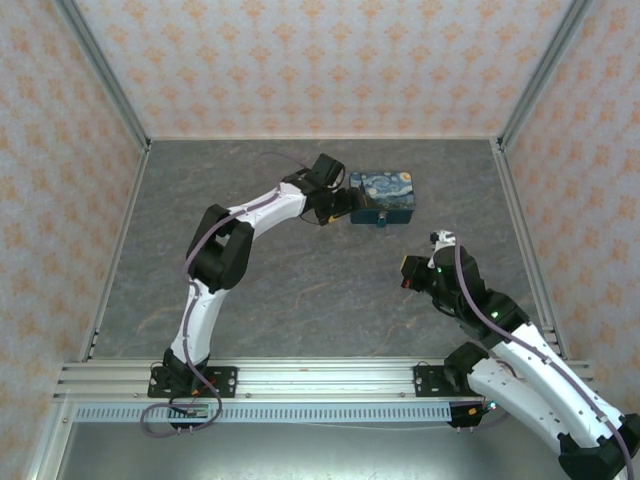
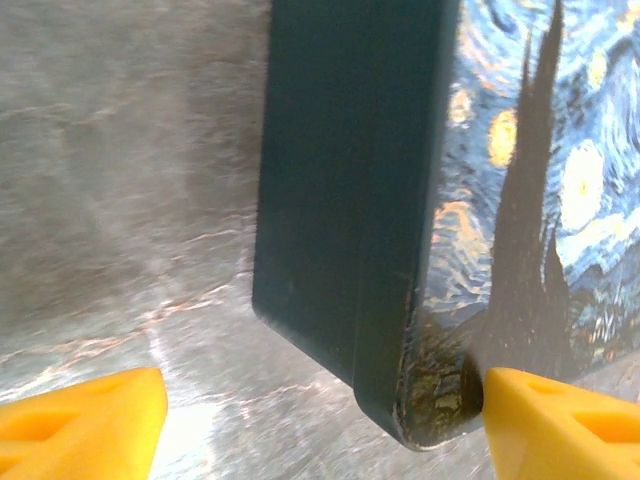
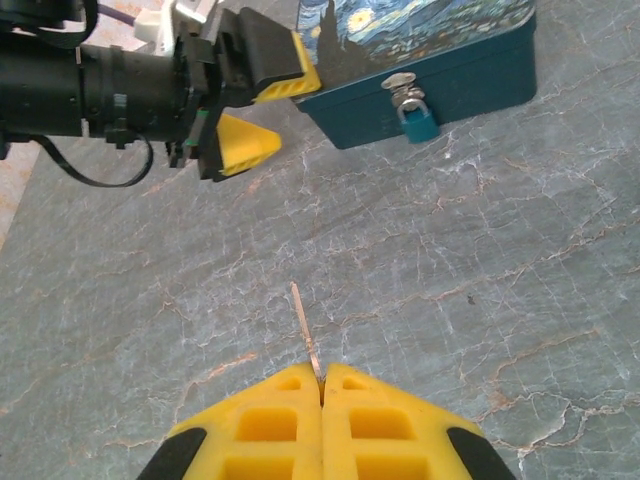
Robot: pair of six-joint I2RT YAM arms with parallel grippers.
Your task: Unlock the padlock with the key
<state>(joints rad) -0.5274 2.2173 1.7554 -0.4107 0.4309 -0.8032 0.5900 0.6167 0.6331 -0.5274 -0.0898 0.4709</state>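
We see the tiny teal padlock (image 3: 418, 122) hanging on the near face of the painted box (image 3: 450, 60), far across the grey table (image 3: 520, 300). The key (image 3: 305, 330), a thin sliver, pokes from the pinched-together right gripper (image 3: 322, 385), nearer. The left gripper (image 3: 278, 108) gapes wide around the box's left end.

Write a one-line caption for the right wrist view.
Right gripper, shut on the key, faces the padlock hanging on the box; the open left gripper brackets the box's corner.
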